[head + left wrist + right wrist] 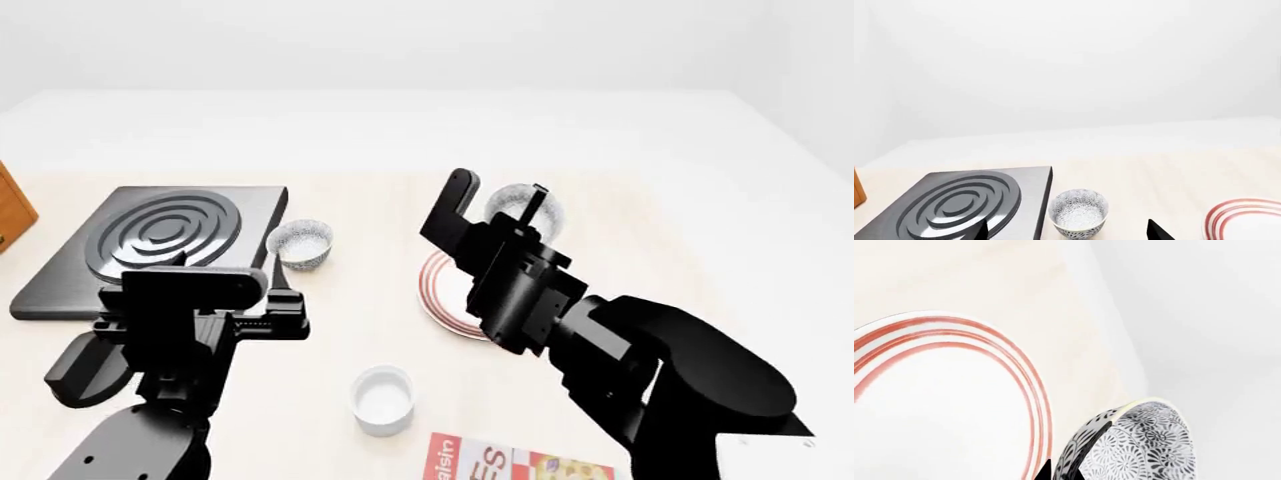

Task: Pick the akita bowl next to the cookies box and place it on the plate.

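My right gripper [1059,474] is shut on the rim of a speckled akita bowl [1137,442], which hangs tilted. In the head view this bowl [518,203] is above the far edge of the red-ringed plate [441,285]. The plate [941,405] is bare in the right wrist view. The look-alike bowl [304,243] stands upright beside the stove burner. My left gripper [1069,233] is open, its two fingertips on either side of that bowl [1078,211] and just short of it. The cookies box [523,465] lies at the near table edge.
A black stove burner [160,240] lies at the left, seen also in the left wrist view as a black stove burner [961,205]. A plain white cup [383,398] stands near the cookies box. A wooden object [11,210] is at the far left edge. The plate's rim [1244,220] shows right of the left gripper.
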